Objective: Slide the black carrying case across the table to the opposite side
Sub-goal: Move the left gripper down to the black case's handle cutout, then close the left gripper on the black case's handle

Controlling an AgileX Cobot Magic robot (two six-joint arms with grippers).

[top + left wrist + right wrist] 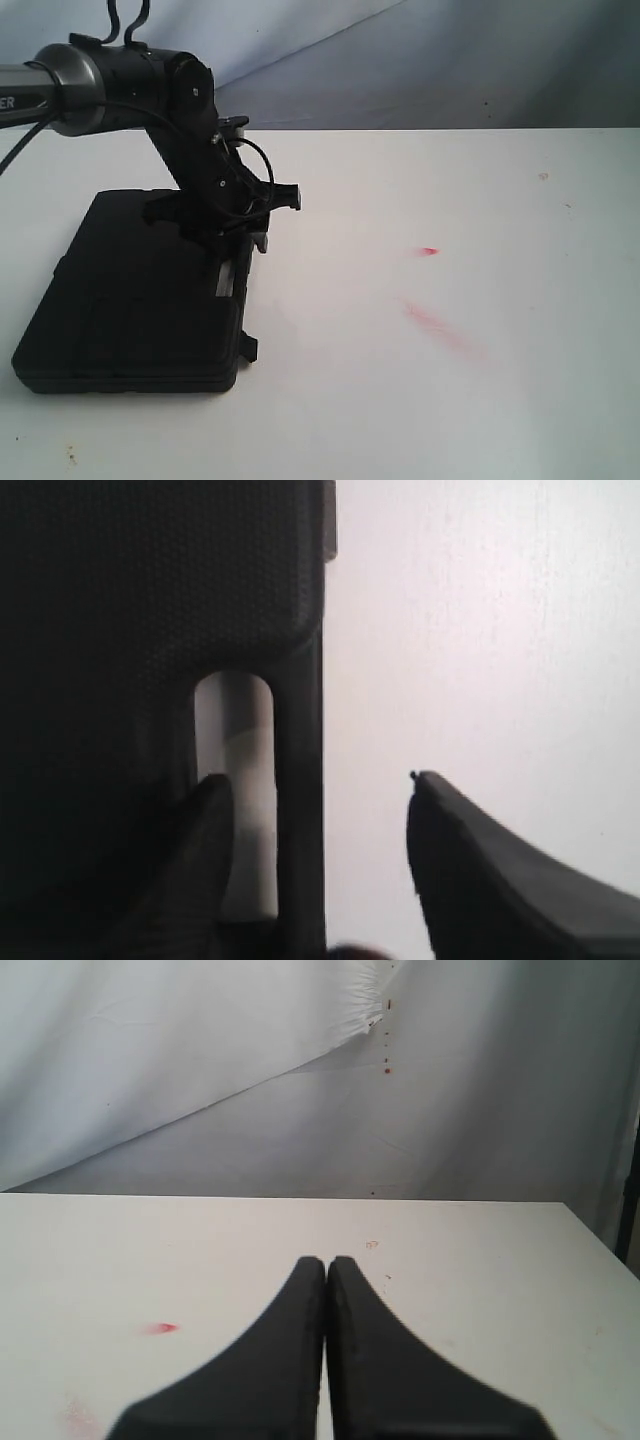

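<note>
Grip first: black carrying case (130,290) lies flat at lower left of the exterior frame on the table (450,390); left gripper (315,780) stands wide, straddling the handle bar (298,810); close firmly, then drag low and level rightward; right gripper (327,1262) is pressed together, empty.

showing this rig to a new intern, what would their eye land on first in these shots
The black carrying case lies flat at the left of the white table in the exterior view, the left arm bent over it. The left gripper is open astride its handle, one finger in the slot, one outside. Then the red smears to the right, and the right gripper shut above the table.
</note>
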